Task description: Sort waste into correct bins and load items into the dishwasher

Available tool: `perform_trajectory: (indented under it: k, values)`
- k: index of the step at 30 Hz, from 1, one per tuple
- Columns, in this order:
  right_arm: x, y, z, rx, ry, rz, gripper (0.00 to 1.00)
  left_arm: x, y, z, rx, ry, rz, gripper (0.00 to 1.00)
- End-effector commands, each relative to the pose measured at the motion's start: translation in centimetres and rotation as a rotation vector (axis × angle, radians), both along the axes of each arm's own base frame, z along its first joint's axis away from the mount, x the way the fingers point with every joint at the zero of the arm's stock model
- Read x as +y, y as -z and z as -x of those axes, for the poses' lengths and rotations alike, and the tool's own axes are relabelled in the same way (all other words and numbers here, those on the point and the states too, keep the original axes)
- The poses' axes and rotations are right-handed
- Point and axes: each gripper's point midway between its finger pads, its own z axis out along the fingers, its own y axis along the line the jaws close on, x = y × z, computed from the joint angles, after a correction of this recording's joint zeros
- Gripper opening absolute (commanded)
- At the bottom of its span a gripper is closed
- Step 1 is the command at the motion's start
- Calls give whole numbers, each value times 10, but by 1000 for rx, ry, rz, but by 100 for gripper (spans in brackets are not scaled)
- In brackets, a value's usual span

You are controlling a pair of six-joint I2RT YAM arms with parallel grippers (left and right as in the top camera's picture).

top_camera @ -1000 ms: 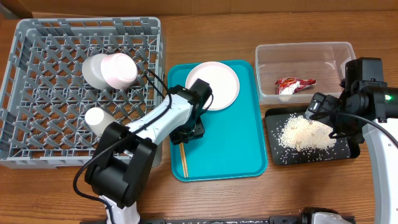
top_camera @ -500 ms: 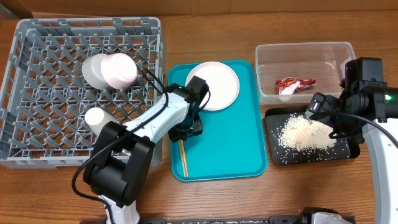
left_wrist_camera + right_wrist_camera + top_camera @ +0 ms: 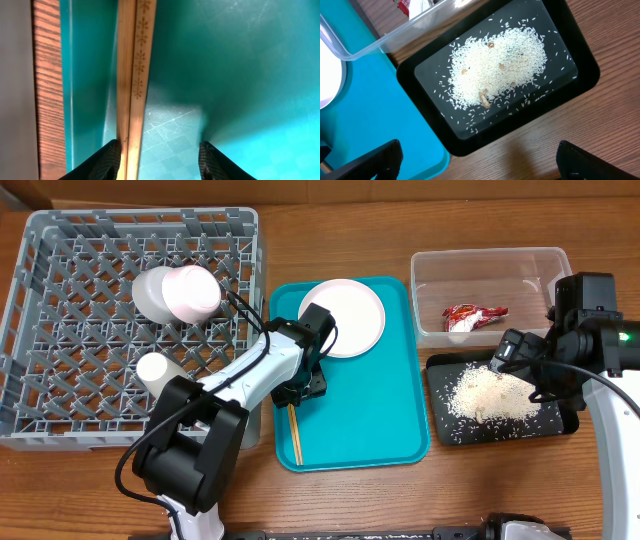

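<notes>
Two wooden chopsticks lie side by side along the left edge of the teal tray. My left gripper is open low over their far end. The sticks rest against its left finger, with a wide gap to the right finger. A white plate sits at the tray's back. The grey dishwasher rack holds two white bowls and a small cup. My right gripper hangs open over the black tray of rice.
The clear tub at the back right holds the red-and-white wrapper. Bare wooden table lies in front of the trays. The rack's right wall stands close beside the left arm.
My left gripper has edged slightly farther back over the chopsticks. The right arm has not moved.
</notes>
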Motion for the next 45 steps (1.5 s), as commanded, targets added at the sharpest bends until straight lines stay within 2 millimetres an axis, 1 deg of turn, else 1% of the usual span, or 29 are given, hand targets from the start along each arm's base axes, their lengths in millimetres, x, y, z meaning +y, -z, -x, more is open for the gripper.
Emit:
perform_trajectory:
  k: [1, 9, 17, 24, 26, 29, 32, 35, 38, 39, 41, 45]
  values:
    - [-1, -4, -2, -16, 2, 1, 100, -6, 1, 4, 1, 43, 35, 52]
    - [-1, -4, -2, -15, 2, 1, 100, -6, 4, 5, 4, 43, 33, 52]
    - [-1, -4, -2, -15, 2, 1, 100, -9, 4, 0, -14, 44, 44, 52]
    - [-1, -4, -2, -15, 2, 1, 100, -18, 4, -1, -33, 67, 54, 51]
    - [-1, -4, -2, -15, 2, 1, 100, -19, 4, 0, -33, 69, 53, 50]
    - [-1, -4, -2, -15, 2, 1, 100, -14, 3, 0, -32, 64, 36, 47]
    - [-1, -4, -2, -15, 2, 1, 100, -13, 1, -4, -39, 76, 37, 49]
    - [-1, -4, -2, -15, 2, 1, 100, -11, -9, -12, -51, 94, 25, 50]
    - [-1, -4, -2, -16, 2, 1, 100, 0, -24, -19, -67, 84, -44, 49]
    - [-1, -4, -2, -16, 2, 1, 100, 1, -26, -20, -69, 81, -51, 49]
    - [-1, -4, -2, -16, 2, 1, 100, 2, -28, -21, -68, 71, -51, 47]
    - [-1, -4, -2, -15, 2, 1, 100, 12, -28, -12, -27, -15, -74, 46]
